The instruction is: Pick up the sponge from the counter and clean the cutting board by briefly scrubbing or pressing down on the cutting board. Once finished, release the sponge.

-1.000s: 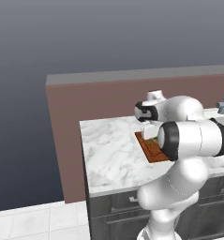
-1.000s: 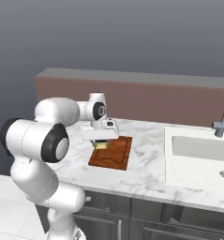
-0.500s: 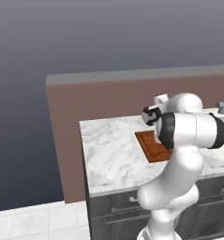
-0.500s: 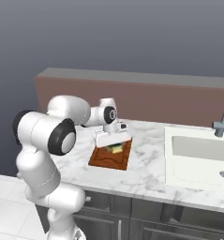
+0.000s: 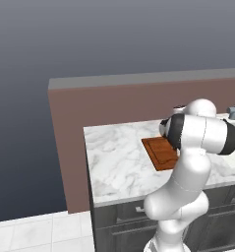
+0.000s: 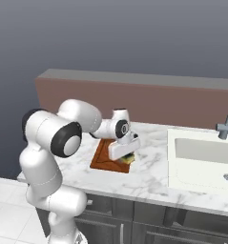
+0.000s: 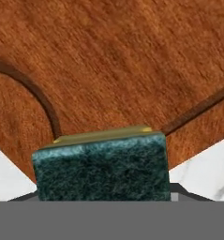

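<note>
The gripper (image 6: 127, 157) is clamped on the sponge (image 6: 128, 158), which sits between its fingers and is pressed low over the near right corner of the cutting board (image 6: 105, 156), where the board meets the white marble counter (image 6: 153, 178). In the hand view the sponge (image 7: 101, 169) lies directly ahead of the claw, its long axis running across the picture, dark green scrubbing face toward the camera and a thin yellow strip showing along its far edge. Beyond it the reddish wood of the cutting board (image 7: 123, 61) spreads away, the edge groove curving around a corner, and marble shows on either side, so the sponge appears to sit at the board's corner rather than its middle. The coming move, by this reading, is a move further right, off the board, then a release. The right base view shows the hand bent down onto the board with yellow peeking beneath it; in the left base view the cutting board (image 5: 161, 151) is partly covered by the arm's elbow. Whether the sponge actually touches the wood cannot be told.
</note>
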